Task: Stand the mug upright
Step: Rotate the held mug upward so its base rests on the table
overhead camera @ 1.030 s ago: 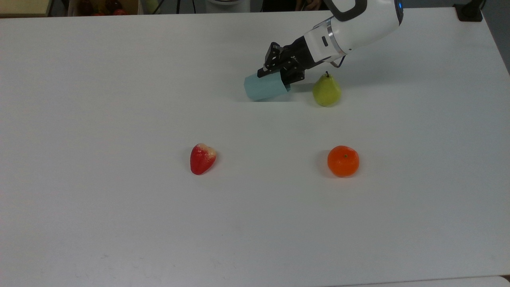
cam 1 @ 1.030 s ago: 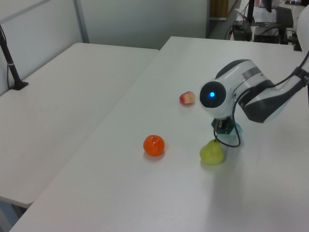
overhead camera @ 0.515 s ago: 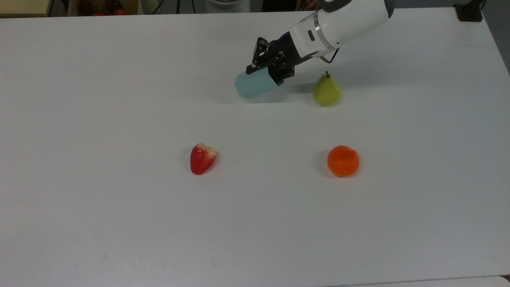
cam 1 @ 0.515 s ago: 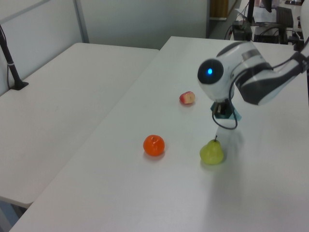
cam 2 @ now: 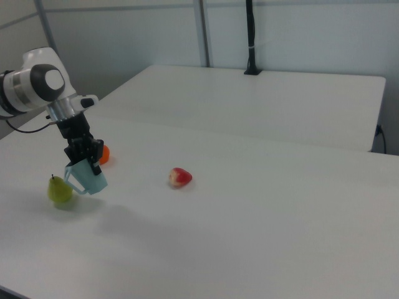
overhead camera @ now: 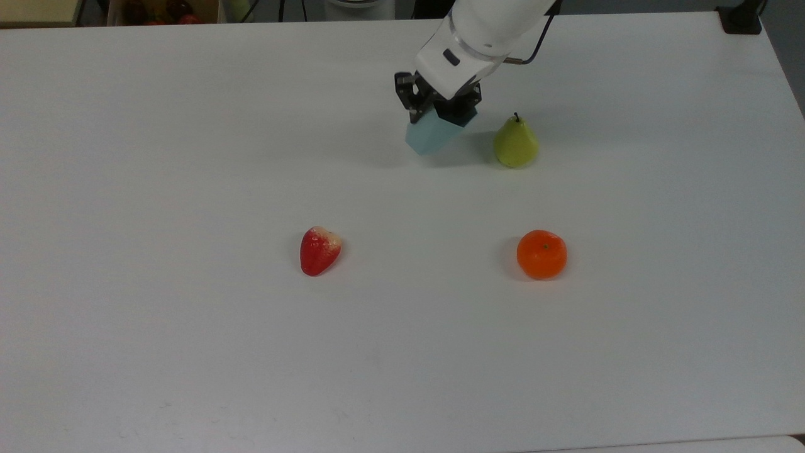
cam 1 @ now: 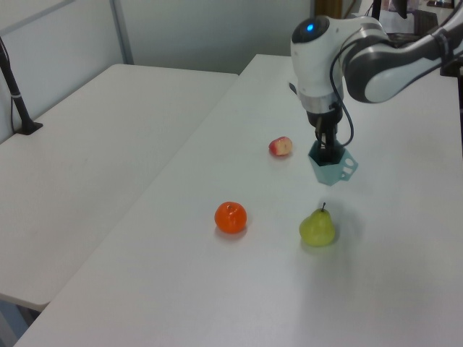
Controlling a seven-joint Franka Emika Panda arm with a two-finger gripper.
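Observation:
The pale blue faceted mug (overhead camera: 429, 138) hangs just above the white table (overhead camera: 188, 126), rim up and slightly tilted. In the left view the mug (cam 1: 331, 170) shows its handle on the left view's right side. My gripper (overhead camera: 437, 116) points down from the white arm and is shut on the mug's rim. The right view has the gripper (cam 2: 87, 163) above the mug (cam 2: 95, 180), with a shadow on the table below it. In the left view the gripper (cam 1: 327, 153) reaches into the dark teal opening.
A green pear (overhead camera: 516, 143) stands close to the mug, on the top view's right of it. A red strawberry (overhead camera: 319, 250) and an orange (overhead camera: 541, 254) lie nearer the front of the table. A black post (cam 2: 250, 37) stands at the far table edge.
The arm has swung from a low sideways reach to pointing down. The mug turned with it from lying on its side to near upright and shifted to the top view's right.

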